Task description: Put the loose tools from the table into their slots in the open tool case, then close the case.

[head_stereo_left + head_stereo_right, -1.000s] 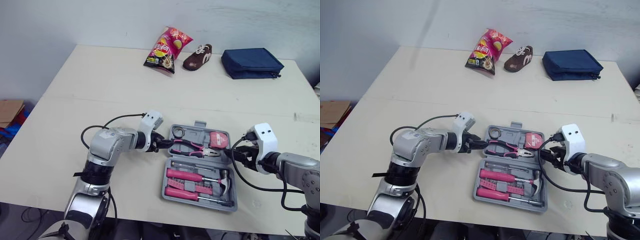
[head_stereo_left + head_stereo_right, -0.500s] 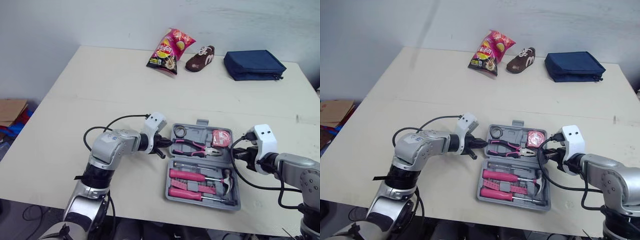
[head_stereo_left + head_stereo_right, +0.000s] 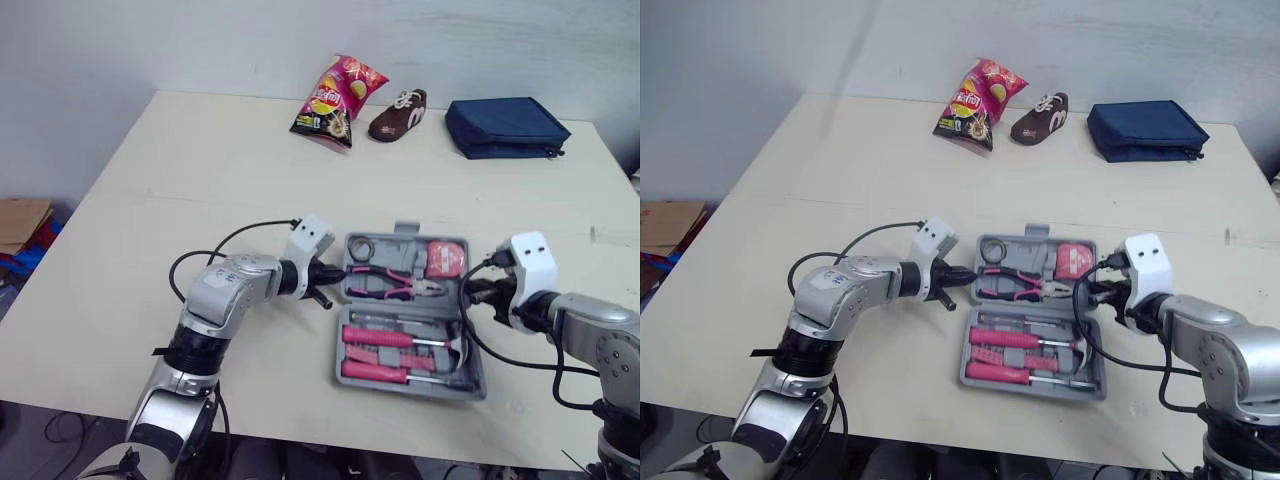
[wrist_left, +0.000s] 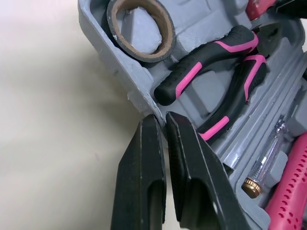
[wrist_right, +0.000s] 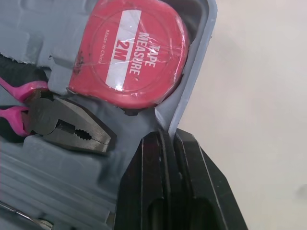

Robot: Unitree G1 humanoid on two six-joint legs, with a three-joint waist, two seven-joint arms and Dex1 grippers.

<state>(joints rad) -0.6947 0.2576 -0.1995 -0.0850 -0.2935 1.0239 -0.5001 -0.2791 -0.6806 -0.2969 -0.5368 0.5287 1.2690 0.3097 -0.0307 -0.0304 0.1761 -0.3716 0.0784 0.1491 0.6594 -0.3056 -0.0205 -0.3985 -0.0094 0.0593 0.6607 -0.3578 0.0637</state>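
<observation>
left claw (image 3: 327, 286): fingers nearly together, tips at the left rim of the tool case (image 3: 404, 313), grip unconfirmed. Case sits near-centre on the surface (image 3: 200, 180), tools slotted, hinge axis left-right. right claw (image 3: 468, 293) pinches the far half's right rim. Far half should fold nearward; both arms equally close.

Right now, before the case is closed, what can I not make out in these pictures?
Pliers: right wrist view, handles cut off by the picture's edge.
Hammer: eye views, the right arm's cable crosses its head.
Tool case: eye views, its latch is too small to see.
Chip bag: eye views, its print is too small to read.
</observation>
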